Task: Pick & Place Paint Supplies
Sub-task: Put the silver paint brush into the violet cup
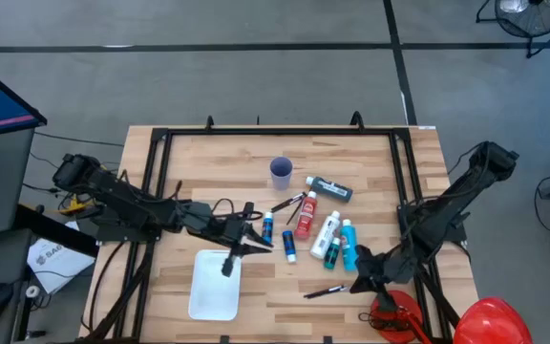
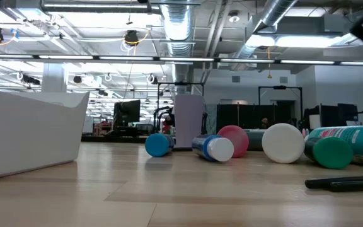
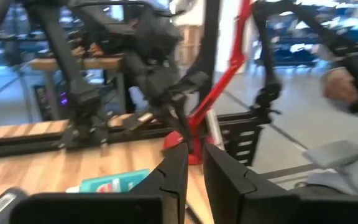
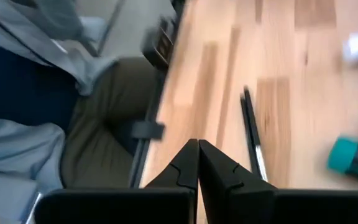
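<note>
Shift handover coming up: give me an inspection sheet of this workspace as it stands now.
Surface: wooden table inside a black frame.
Job's things: paint bottles lie clustered right of centre; two dark brushes lie side by side near the front edge; white tray holds no supplies.
Clutter: blue cup upright behind the bottles.
Grippers: left gripper over the tray's far edge, fingers slightly apart, empty; right gripper near the two brushes, fingers shut, empty.
Cables: a loose cable on the table near the left arm.
Surroundings: red desk lamp head off the front right corner; a seated person's clothing shows in the right wrist view.
</note>
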`<state>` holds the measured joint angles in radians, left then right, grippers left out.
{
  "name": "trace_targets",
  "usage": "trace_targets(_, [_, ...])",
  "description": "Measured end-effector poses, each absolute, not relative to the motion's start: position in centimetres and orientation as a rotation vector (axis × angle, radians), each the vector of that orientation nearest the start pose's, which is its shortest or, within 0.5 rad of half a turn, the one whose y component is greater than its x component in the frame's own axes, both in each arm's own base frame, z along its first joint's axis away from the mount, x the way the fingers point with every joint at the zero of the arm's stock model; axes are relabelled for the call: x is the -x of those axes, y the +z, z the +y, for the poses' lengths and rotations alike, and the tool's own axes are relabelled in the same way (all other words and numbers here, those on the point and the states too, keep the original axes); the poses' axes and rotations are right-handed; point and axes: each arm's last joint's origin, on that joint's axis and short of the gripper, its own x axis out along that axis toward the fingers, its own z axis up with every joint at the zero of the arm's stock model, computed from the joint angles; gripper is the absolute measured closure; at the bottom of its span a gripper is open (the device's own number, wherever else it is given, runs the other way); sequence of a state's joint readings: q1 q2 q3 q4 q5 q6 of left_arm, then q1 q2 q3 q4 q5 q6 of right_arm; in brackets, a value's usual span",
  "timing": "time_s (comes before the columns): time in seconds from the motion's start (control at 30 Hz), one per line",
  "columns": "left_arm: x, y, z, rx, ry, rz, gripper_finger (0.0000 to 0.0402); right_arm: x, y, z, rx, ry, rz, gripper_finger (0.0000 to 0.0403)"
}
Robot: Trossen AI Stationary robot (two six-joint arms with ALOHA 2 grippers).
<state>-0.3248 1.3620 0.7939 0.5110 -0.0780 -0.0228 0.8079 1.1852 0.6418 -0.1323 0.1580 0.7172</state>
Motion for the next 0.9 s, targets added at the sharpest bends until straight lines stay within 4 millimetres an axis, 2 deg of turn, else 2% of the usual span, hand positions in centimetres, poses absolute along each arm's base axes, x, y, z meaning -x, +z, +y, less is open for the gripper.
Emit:
trace_targets(0.23, [-29.1,27.8,-9.5,0.019,-0.234,0.051,0.0330,-16.6,18.2,18.7,-0.418,0.293,0.936,0.0402])
trace_targets(0.53, [-29.1,27.8,-9.6,0.057,-0.236,0.051,0.0325,-16.7,14.0,19.9,-0.350,0.169,1.059,0.0402])
trace_targets(0.7, [-28.8,27.9,-10.4,0.066,-0.264,0.052,0.0325,-17.3,13.6,19.4,-0.356,0.133,1.071,0.0403])
trace_targets(0.9, [-28.6,27.9,-11.0,0.050,-0.270,0.045,0.0325,-17.5,14.5,18.7,-0.337,0.145,1.055,0.0403])
